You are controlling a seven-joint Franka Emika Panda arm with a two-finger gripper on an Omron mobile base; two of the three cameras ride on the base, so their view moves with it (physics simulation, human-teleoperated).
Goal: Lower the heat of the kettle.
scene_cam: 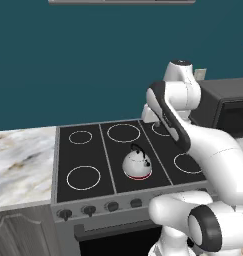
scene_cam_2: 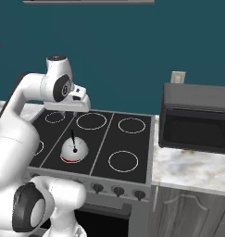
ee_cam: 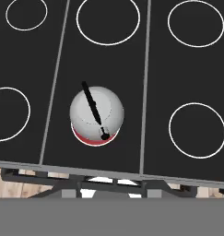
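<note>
Nearest us, along the stove's front edge, runs the row of knobs [scene_cam: 88,210], and the step in hand, as we judge it, is to reach down to the kettle and take hold of its handle, since lowering the kettle's heat here means working the kettle, not a knob. To do it well we would first settle how the kettle's handle lies, then bring the hand down and forward from its high perch and close squarely on that handle. Just behind the knobs the kettle [scene_cam: 137,164] sits on the stove [scene_cam: 83,155] in the front middle zone, upright, its red band showing at the base. Farther back the gripper [scene_cam_2: 79,102] hovers well above the rear burners, apart from everything; we cannot tell how wide its jaws stand, and we see nothing in them. The hand view looks straight down on the kettle [ee_cam: 96,115] and shows its handle as a dark bar, yet no knobs; the base views give those, and the right one adds the microwave [scene_cam_2: 197,118] on the counter beside the stove.
</note>
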